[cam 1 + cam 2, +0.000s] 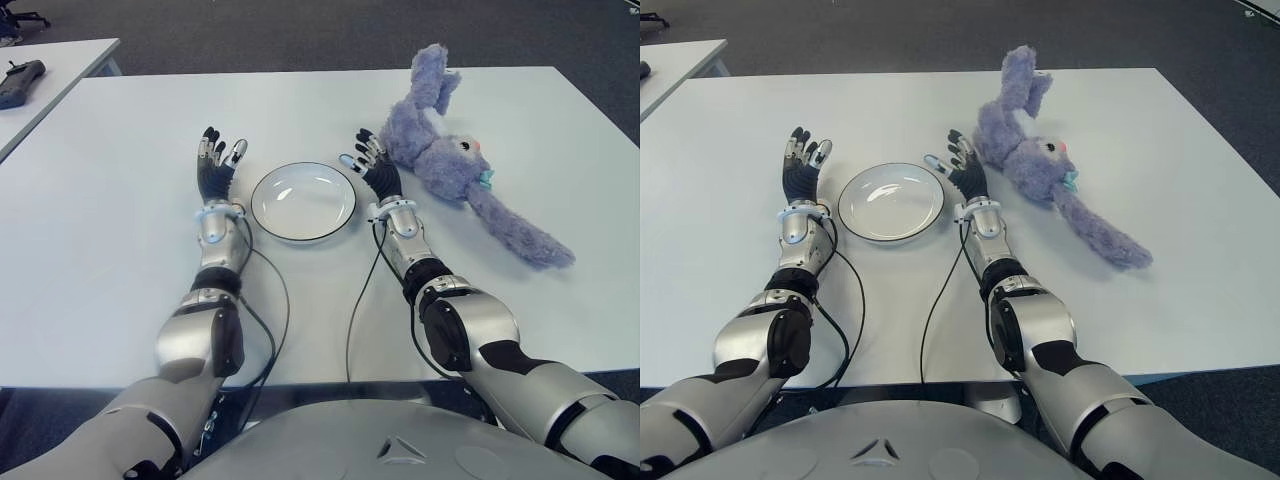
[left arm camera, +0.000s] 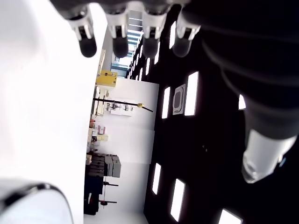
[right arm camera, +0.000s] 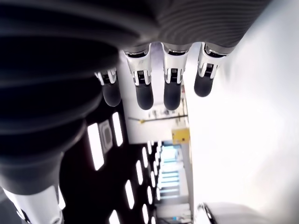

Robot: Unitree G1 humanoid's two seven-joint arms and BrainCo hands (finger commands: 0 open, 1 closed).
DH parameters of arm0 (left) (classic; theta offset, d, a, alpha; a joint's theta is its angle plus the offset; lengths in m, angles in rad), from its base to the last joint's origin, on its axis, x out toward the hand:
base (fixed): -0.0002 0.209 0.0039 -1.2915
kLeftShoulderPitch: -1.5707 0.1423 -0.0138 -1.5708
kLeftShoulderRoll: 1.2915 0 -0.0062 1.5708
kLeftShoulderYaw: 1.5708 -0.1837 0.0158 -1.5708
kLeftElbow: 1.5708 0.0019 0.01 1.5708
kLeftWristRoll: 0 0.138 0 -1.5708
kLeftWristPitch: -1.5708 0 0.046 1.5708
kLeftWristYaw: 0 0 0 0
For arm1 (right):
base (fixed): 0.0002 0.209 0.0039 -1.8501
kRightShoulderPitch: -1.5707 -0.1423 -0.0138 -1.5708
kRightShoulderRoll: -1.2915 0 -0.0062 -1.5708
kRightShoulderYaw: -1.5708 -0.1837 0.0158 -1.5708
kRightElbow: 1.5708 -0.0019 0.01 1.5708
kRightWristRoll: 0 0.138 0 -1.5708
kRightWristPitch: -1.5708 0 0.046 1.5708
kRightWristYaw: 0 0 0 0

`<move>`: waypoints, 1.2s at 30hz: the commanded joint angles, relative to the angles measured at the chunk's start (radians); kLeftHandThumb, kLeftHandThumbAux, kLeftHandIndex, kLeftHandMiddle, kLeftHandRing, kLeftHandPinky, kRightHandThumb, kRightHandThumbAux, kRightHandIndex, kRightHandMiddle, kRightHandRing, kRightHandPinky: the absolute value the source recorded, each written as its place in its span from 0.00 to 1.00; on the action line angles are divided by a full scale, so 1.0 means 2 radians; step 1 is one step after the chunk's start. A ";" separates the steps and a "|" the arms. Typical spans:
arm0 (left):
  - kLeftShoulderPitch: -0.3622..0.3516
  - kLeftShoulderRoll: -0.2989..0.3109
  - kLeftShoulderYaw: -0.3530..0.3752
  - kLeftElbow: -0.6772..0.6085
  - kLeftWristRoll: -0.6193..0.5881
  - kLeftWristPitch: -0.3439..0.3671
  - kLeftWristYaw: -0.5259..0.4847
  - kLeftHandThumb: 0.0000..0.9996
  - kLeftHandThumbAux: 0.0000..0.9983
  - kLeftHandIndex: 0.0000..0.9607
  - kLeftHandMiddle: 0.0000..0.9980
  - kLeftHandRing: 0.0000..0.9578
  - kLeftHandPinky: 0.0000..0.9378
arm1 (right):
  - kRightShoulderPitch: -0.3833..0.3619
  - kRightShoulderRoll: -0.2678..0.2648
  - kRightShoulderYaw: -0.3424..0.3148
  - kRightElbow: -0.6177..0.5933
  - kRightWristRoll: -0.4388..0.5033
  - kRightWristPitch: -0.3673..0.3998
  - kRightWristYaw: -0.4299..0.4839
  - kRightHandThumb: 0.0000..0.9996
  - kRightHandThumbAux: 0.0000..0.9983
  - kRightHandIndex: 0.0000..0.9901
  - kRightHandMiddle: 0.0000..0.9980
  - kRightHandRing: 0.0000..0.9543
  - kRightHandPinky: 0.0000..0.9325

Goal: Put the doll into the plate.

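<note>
Doll (image 1: 450,160) not grasped yet; task is at the pre-grasp step, nothing in the plate (image 1: 302,201).

Right hand (image 1: 372,165): fingers extended and relaxed, empty, palm turned toward the plate. It sits between plate and doll, fingertips just beside the doll's body. Might be brushing the plush, can't tell from the eye views, and the right wrist view only shows straight fingers against the desk (image 1: 120,250) and the room beyond.

Left hand (image 1: 215,165): also spread and empty, idle just off the plate's left side.

Plate: white with a dark rim, empty, mid-desk between the two hands, nearer the front edge than the far one.

Doll: purple long-eared plush, lying flat on the right half of the desk. The legs point at the far edge, an ear trails toward the right front corner.

Next move, my read: right hand needs to rotate the palm toward the doll, close around the body rather than a floppy ear, lift, carry the short hop left over the rim, release. Ears will likely drape over the rim.
</note>
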 commanded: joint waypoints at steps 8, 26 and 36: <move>0.147 -0.030 0.011 0.105 -0.009 0.014 0.005 0.00 0.66 0.00 0.00 0.00 0.00 | 0.058 0.026 0.046 0.024 -0.035 -0.041 0.017 0.03 0.59 0.08 0.09 0.06 0.06; 0.146 -0.032 0.017 0.105 -0.016 0.018 0.003 0.00 0.66 0.00 0.00 0.00 0.00 | 0.056 0.026 0.065 -0.029 -0.022 -0.122 0.034 0.04 0.63 0.07 0.08 0.06 0.09; 0.146 -0.031 0.016 0.105 -0.014 0.018 0.002 0.00 0.66 0.00 0.00 0.00 0.00 | 0.076 0.031 0.065 -0.069 0.002 -0.172 0.056 0.05 0.66 0.07 0.09 0.07 0.09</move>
